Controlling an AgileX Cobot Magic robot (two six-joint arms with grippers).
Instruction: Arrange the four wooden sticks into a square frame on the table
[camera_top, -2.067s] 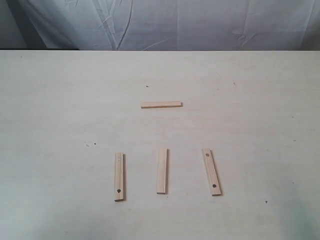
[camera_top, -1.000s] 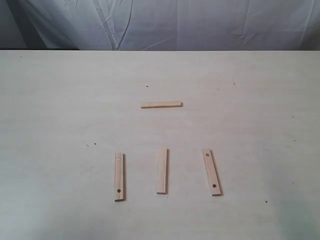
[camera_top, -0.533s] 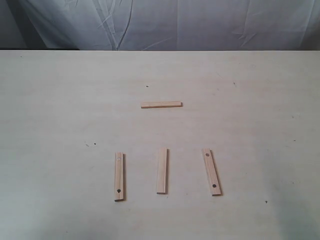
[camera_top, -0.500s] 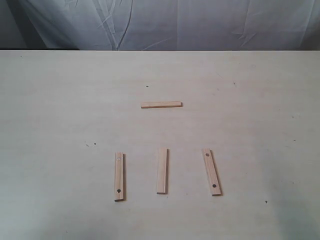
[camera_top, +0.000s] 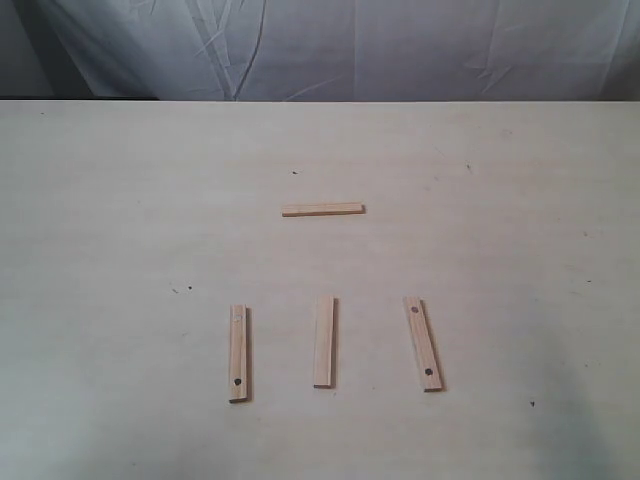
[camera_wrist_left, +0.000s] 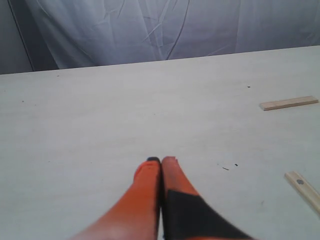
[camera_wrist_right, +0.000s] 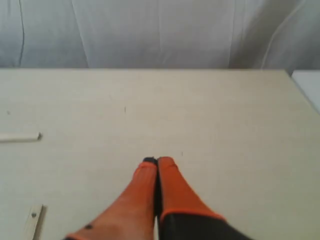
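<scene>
Clearly nothing is built yet: your four pale flat wooden sticks (camera_top: 323, 342) lie apart on the cream table (camera_top: 120, 200); left pincer (camera_wrist_left: 161, 160) and right pincer (camera_wrist_right: 157, 160) sit pressed together, empty.

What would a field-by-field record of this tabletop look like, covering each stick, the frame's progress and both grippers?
surface: table, pale, white cloth behind
far stick: lies crosswise, alone
left stick: runs front to back, dark hole near its near end
middle stick: runs front to back, no hole visible
right stick: slightly slanted, a hole near each end
contact: no sticks touch
square frame: not yet begun
left gripper: shut, empty
right gripper: shut, empty
</scene>
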